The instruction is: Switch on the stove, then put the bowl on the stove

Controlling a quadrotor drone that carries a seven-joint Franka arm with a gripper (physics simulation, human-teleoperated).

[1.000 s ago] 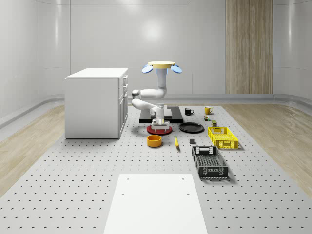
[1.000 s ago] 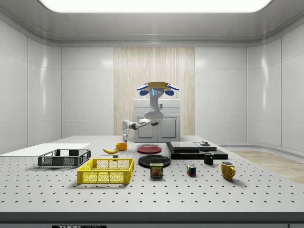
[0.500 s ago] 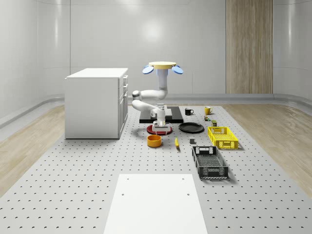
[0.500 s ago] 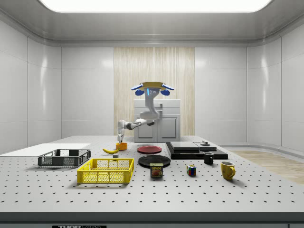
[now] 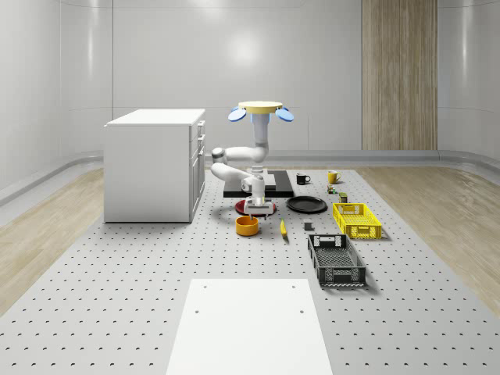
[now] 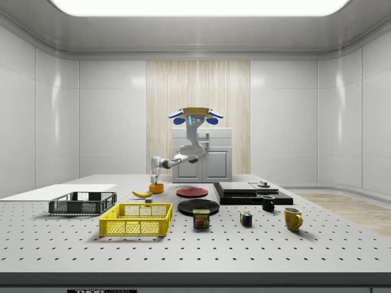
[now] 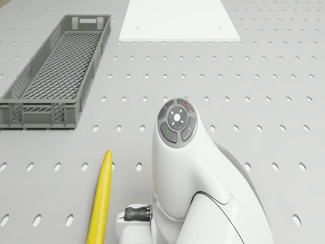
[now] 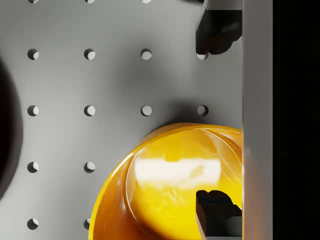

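My end effector (image 8: 216, 120) hung wide over the bowl (image 8: 170, 185), straddling its rim to grasp; I hovered above the counter (image 5: 117, 297).

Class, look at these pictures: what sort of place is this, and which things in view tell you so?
Probably a simulated robotics test room, not a real kitchen: a perforated grey table like a lab bench, bare white walls, and a drone hovering with its arm reaching down toward an orange bowl.

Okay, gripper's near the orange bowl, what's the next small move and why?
Probably lower the gripper straight down so its open fingers straddle the orange bowl's rim. In the wrist view one fingertip sits over the bowl's inside and the other outside it; in the side view the gripper hangs just above the bowl, with the drone hovering nearby.
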